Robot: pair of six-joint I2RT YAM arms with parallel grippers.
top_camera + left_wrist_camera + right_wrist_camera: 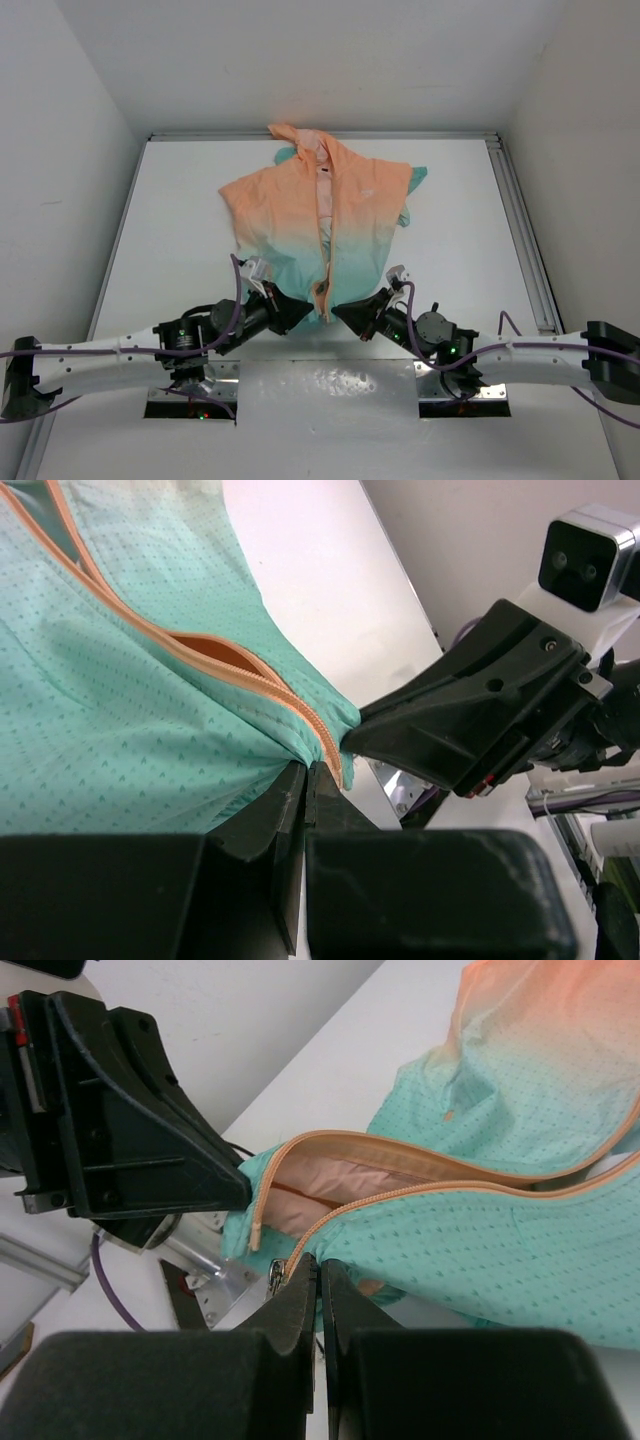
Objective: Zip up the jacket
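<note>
L gripper (303, 314) & R gripper (342, 311) are both pinching thin dotted jacket (320, 215) at teal hem by orange zipper (420, 1192); jacket's lying rumpled on smooth white table (170, 240), plain white walls (60, 150).

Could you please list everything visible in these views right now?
thin hooded jacket: one, peach-orange above, teal below, spread mid-table, front open
orange zipper: one, orange, along jacket's front edges, unjoined
white table: one, white, under the jacket
enclosure walls: three, white, around the table
metal base plates: two, silver, under the arms
purple cables: several, purple, along both arms
left gripper: one, black, shut on jacket's bottom hem
right gripper: one, black, shut on hem by zipper's foot
</note>
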